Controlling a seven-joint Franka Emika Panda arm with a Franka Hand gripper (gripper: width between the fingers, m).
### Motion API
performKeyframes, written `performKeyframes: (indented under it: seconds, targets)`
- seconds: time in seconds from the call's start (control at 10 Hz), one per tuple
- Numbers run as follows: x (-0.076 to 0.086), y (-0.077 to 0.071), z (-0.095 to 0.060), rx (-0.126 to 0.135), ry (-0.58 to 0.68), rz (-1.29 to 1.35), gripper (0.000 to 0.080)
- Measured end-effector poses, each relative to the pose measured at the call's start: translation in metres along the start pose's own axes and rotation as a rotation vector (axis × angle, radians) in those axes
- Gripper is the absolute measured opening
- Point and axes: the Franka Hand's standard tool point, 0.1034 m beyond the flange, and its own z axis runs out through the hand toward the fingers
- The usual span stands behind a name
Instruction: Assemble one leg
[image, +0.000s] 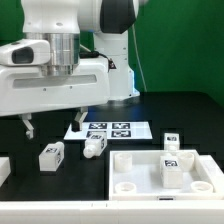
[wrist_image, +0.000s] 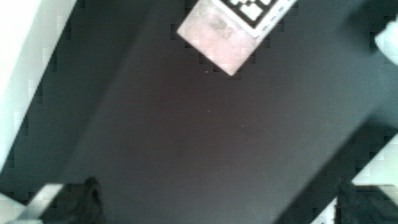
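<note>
- The tabletop (image: 20, 205) was black and matte, and a green wall (image: 180, 50) closed off the room behind it.
- The arm (image: 60, 75) filled much of the exterior view. Its pincer (image: 56, 126) hung over the tabletop, with the fingers (image: 31, 128) spread wide and nothing held between them.
- In the wrist view only dark tabletop lay between the fingertips (wrist_image: 75, 205). The end of a white leg showed farther out.
- The slab (image: 135, 172) was white with a raised rim. It lay well away from the pincer, toward the exterior view's right and nearer the camera.
- One post, the slab leg (image: 173, 168), lay on its side on the slab.
- The near leg (image: 52, 154) lay on its side on the tabletop. In the exterior view it sat just under the pincer, within the span of the fingers and touching neither.
- The lying leg (image: 93, 146) lay on its side just beyond the pincer's finger on the exterior view's right. It was close to the front edge of the marker board.
- The far leg (image: 171, 143) lay on its side behind the slab, well apart from the pincer.
- A white part (image: 4, 170) was cut off by the exterior view's left edge, on the pincer's other side. What it was could not be told.
</note>
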Motion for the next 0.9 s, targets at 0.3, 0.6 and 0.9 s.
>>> performKeyframes:
  seconds: [0.3, 0.6, 0.9]
  targets:
    - [0.003, -0.004, 0.001, 0.006, 0.003, 0.147, 0.0649]
    - [-0.009, 0.005, 0.004, 0.047, -0.019, 0.466, 0.0649]
    - [-0.017, 0.024, 0.017, 0.111, -0.069, 0.688, 0.0649]
